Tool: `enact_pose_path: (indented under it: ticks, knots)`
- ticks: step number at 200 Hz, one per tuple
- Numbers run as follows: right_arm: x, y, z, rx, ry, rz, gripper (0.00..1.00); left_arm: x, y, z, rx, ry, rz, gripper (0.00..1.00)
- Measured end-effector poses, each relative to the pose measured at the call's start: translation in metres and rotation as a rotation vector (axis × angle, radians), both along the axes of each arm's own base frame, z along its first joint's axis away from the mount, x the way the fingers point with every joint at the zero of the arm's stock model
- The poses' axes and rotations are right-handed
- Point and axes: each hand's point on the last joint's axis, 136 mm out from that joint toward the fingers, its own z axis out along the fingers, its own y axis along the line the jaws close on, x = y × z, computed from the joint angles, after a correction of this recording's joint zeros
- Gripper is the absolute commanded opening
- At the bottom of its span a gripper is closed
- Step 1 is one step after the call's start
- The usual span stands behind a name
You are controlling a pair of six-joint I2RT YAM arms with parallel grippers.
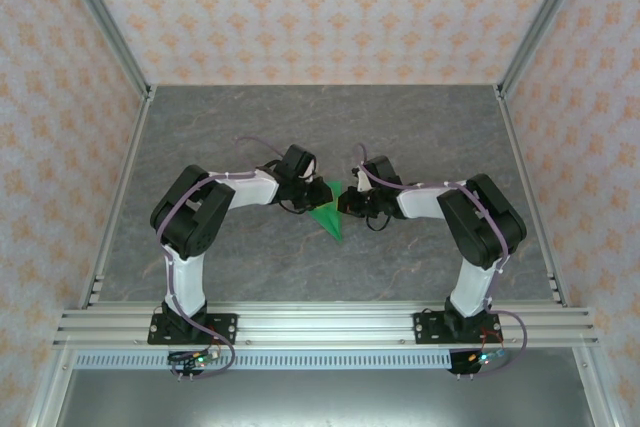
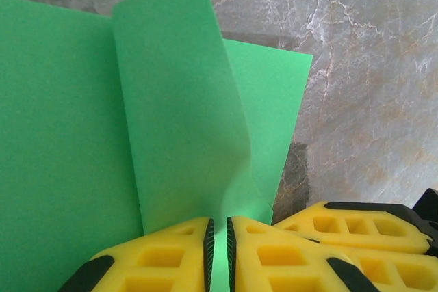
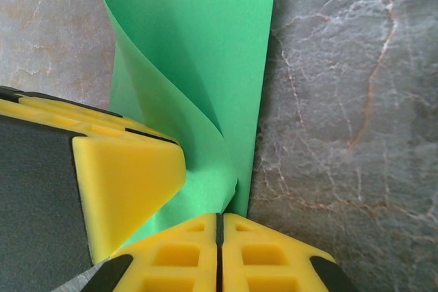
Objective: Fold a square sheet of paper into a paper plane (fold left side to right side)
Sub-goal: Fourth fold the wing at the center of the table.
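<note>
Left gripper [image 2: 217,237] is slightly open; right gripper [image 3: 219,230] pinches the half-folded green sheet [image 1: 328,215], its narrow tip pointing near-right.

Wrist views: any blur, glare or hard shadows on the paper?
Left wrist: green paper sharp, curled flap looks translucent, dark shadow on the table beside its right edge. Right wrist: sharp too, softer shadow along the paper, no glare.

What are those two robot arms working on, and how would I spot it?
Look at the middle of the grey marbled table, where the two arms meet. There the left claw is slightly open and the right claw pinches a sheet of paper, partly folded and curling up. It is the one bright green thing on the grey surface.
</note>
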Motion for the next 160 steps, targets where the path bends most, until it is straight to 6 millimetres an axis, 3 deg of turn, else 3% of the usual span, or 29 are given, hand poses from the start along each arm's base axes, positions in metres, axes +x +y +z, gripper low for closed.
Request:
enact_pose_path:
  ticks: [56, 92, 115, 160]
  knots:
    - [0.0, 0.001, 0.002, -0.002, 0.003, 0.002, 0.14, -0.001, 0.001, -0.002, -0.004, -0.009, 0.001, 0.17]
    - [0.0, -0.001, 0.007, -0.028, 0.003, 0.001, 0.24, -0.001, 0.001, -0.002, -0.014, -0.023, 0.001, 0.17]
    - [-0.002, -0.008, 0.023, -0.047, -0.02, -0.009, 0.3, -0.001, 0.001, -0.003, -0.018, -0.028, 0.002, 0.16]
    - [-0.009, -0.006, 0.064, -0.005, -0.082, 0.002, 0.27, -0.001, 0.001, -0.003, -0.022, -0.031, 0.004, 0.16]
